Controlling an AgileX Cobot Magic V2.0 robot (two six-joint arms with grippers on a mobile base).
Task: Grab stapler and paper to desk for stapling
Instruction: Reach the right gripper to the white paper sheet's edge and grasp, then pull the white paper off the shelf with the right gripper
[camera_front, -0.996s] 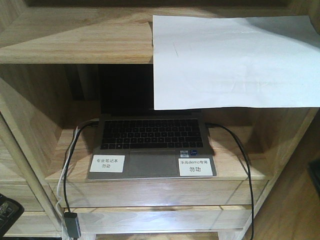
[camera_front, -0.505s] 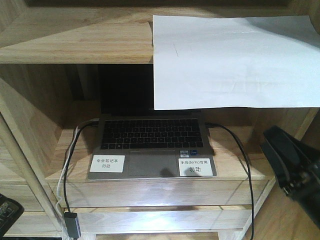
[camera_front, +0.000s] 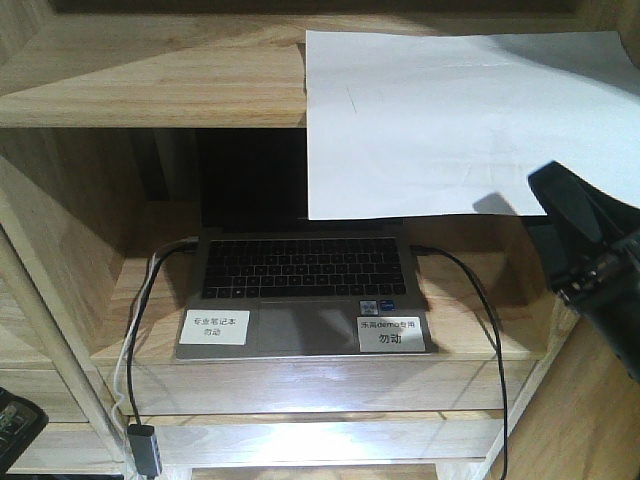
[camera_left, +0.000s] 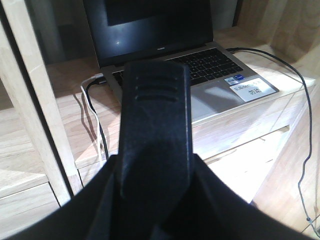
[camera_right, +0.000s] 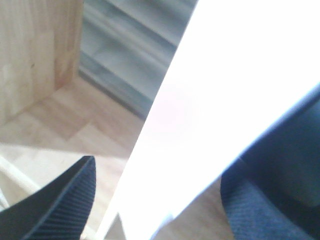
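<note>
The paper (camera_front: 460, 120) is a big white sheet lying on the upper shelf, its front part hanging over the shelf edge. My right gripper (camera_front: 560, 200) is raised at the sheet's lower right corner. In the right wrist view this gripper (camera_right: 160, 200) is open, its ribbed fingers (camera_right: 65, 200) standing on either side of the paper (camera_right: 225, 100) without closing on it. A black grooved body, the stapler (camera_left: 156, 115), sticks up out of my left gripper (camera_left: 155, 170), which is shut on it. The desk is out of view.
An open laptop (camera_front: 300, 285) with two white labels sits on the lower shelf (camera_front: 470, 345) under the paper. Black and white cables (camera_front: 480, 300) run off both its sides. Wooden uprights (camera_front: 40, 250) flank the bay, with drawers below.
My right gripper came into view at the lower right and rose until it overlaps the paper's bottom right corner. The paper, laptop and left arm have not moved.
</note>
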